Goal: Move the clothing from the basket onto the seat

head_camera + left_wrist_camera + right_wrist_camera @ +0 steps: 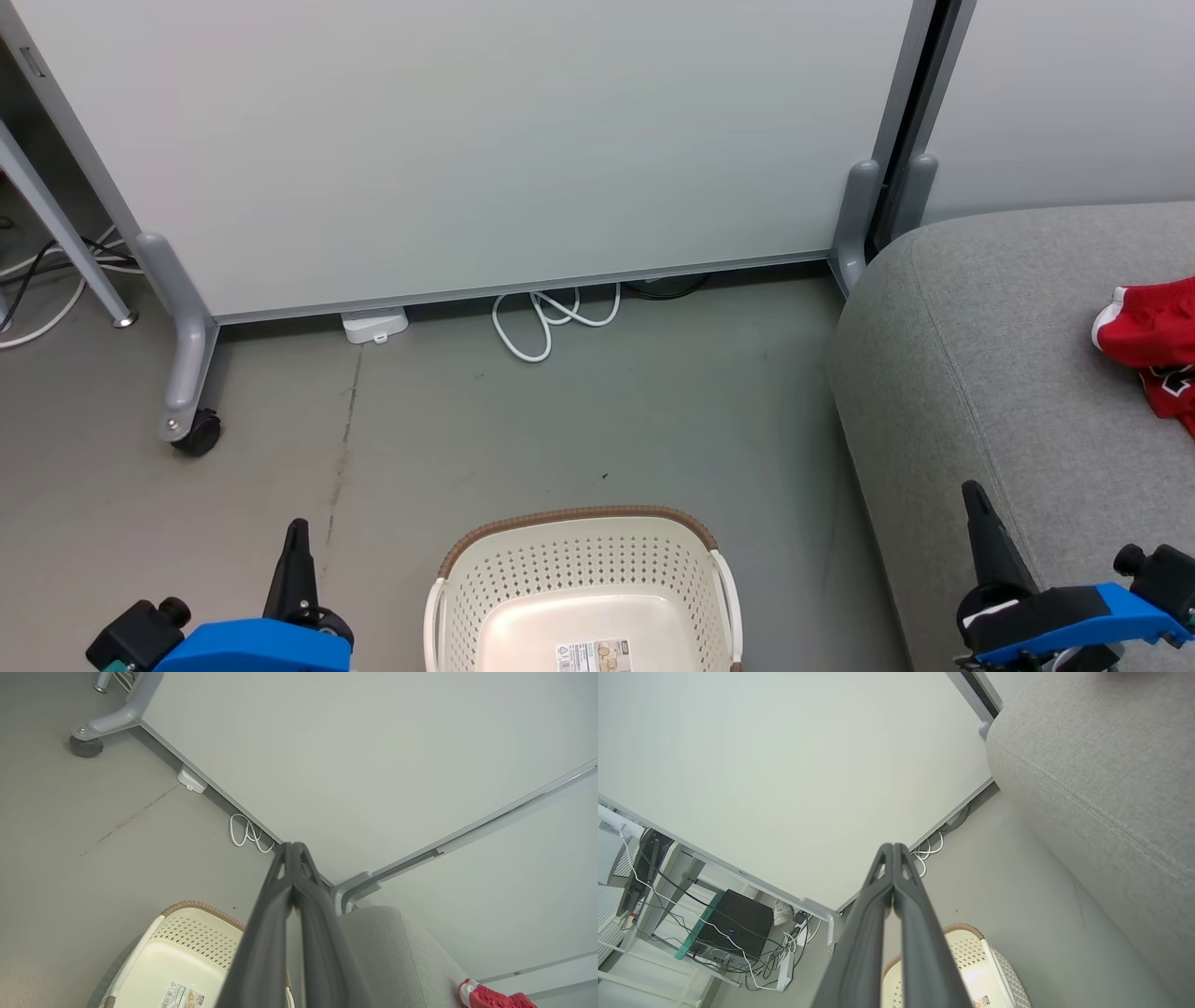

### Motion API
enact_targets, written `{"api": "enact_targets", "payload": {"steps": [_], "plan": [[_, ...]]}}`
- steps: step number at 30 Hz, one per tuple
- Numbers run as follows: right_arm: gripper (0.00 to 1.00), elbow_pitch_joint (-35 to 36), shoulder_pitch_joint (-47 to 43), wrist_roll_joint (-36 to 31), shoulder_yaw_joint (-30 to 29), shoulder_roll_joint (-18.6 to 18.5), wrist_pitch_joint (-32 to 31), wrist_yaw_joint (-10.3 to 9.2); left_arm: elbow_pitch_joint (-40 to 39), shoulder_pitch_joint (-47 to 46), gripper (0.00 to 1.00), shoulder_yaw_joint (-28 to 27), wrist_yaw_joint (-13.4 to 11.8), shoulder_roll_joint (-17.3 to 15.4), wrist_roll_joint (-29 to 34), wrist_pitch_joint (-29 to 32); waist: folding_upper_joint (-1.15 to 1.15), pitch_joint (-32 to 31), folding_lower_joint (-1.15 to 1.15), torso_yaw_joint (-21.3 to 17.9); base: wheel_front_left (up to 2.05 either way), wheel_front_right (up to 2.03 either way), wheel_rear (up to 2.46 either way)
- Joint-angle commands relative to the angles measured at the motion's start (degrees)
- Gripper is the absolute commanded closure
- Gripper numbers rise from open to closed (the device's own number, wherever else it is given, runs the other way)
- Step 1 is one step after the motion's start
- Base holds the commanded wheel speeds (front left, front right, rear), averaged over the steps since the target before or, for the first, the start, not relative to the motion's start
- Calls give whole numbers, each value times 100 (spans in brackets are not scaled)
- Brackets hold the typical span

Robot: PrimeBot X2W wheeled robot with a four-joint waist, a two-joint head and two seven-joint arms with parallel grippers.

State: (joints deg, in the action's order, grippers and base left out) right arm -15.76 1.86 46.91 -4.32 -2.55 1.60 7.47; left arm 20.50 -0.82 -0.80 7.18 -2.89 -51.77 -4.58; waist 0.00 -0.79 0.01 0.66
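Grey floor [560,420] in the head view carried the basket [579,515], its visible bottom bare; the clothing [1144,336] lay on the seat [980,355]. In the left wrist view, the left gripper [293,849] was pressed closed, holding nothing. In the right wrist view, the right gripper [893,850] was likewise closed and empty beside the seat, where a careless swing might drag the clothing off.

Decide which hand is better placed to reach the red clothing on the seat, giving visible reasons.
Probably the right. The right hand, shut, shows against the seat's near edge, on the same side as the clothing. The left hand, also shut, is across the basket from the seat, above bare floor.
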Motion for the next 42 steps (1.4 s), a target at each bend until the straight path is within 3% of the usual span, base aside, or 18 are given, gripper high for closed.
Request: {"api": "enact_targets", "payload": {"steps": [1,42], "plan": [[100,88,185,271,-29,-26,-40,2,-112,-179,100,-48,20,-8,-227,60,0,2,0,-1,0,0,0],[100,149,354,2777,-145,-38,-496,3,-439,-419,100,-368,38,-3,-2469,687,0,49,-1,-34,0,0,0]]}}
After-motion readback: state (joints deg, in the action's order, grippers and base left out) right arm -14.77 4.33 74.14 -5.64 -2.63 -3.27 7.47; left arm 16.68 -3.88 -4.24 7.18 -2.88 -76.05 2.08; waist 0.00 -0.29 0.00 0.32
